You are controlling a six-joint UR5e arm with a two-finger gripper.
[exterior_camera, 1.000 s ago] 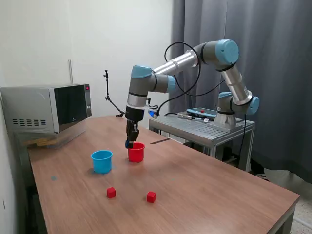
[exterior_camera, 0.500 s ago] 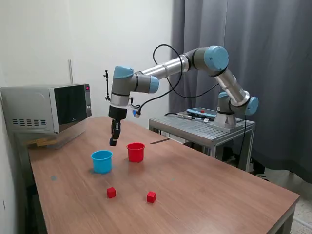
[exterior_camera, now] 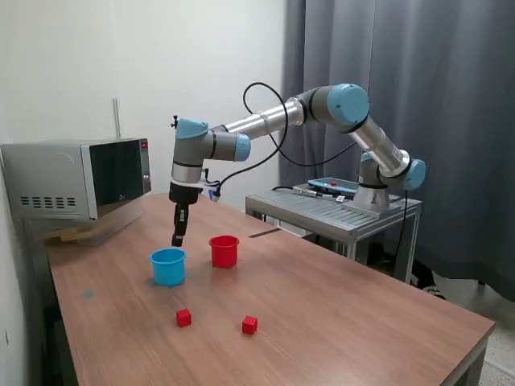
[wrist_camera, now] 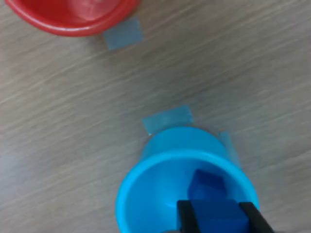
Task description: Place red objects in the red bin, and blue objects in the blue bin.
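Above the blue cup (exterior_camera: 168, 265), the gripper (exterior_camera: 176, 239) now hangs clenched on a blue cube (wrist_camera: 216, 217), having swung leftward from the red cup (exterior_camera: 224, 251) within the last second. Another blue cube (wrist_camera: 208, 185) already lies inside. Releasing should finish the blues; two red cubes (exterior_camera: 184, 318) (exterior_camera: 249, 324) wait nearer on the table (exterior_camera: 338, 314).

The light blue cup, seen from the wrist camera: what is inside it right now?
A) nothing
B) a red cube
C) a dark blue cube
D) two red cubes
C: a dark blue cube lies inside the light blue cup, while the gripper holds a second blue cube above it.
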